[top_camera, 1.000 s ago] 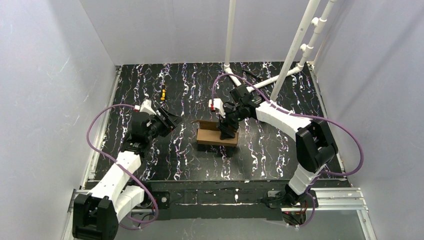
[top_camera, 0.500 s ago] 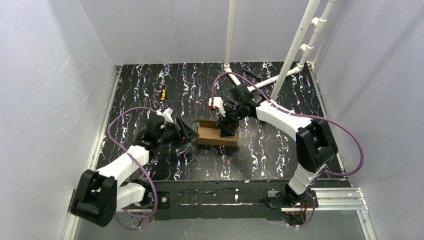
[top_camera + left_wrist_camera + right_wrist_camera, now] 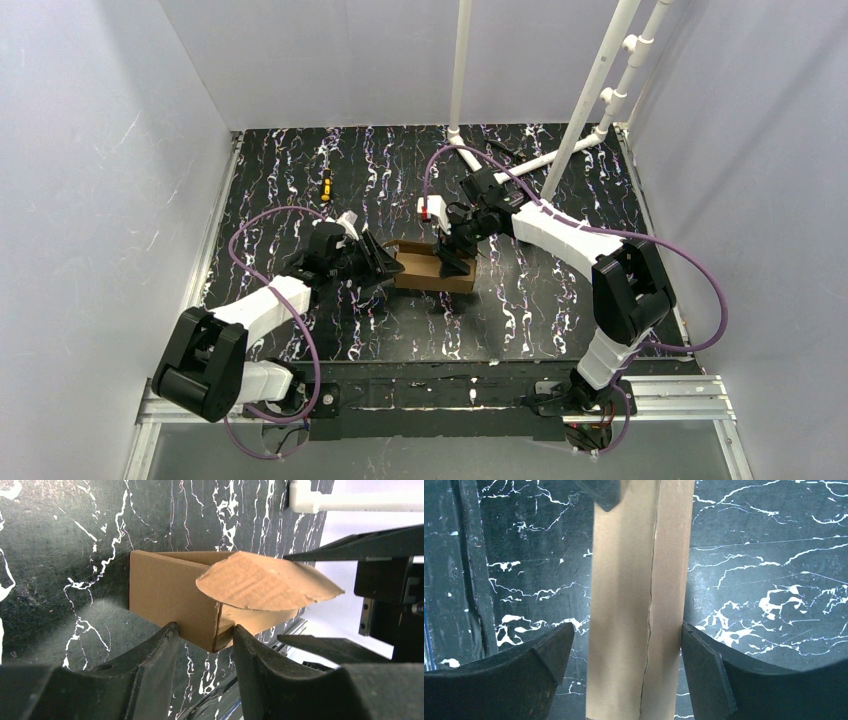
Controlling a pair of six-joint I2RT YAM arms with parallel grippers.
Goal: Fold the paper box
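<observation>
Shows the paper box [image 3: 425, 277] in the middle of the surface [image 3: 300, 180], open-topped, one rounded flap jutting out. Shows the left end effector [image 3: 385, 265] partly open at the box's left end, fingertips flanking a corner, contact unclear. Shows the right end effector [image 3: 450, 262] spread wide astride the right part, one finger against cardboard, the other just clear.

Left hand [image 3: 383, 266] and right hand [image 3: 452, 260] crowd the paper box [image 3: 425, 277]; nearer table [image 3: 420, 325] seems free.

Black white-veined marbled tabletop [image 3: 300, 170], plain pale grey walls [image 3: 100, 150] on three sides, white pipes [image 3: 462, 70] behind.
</observation>
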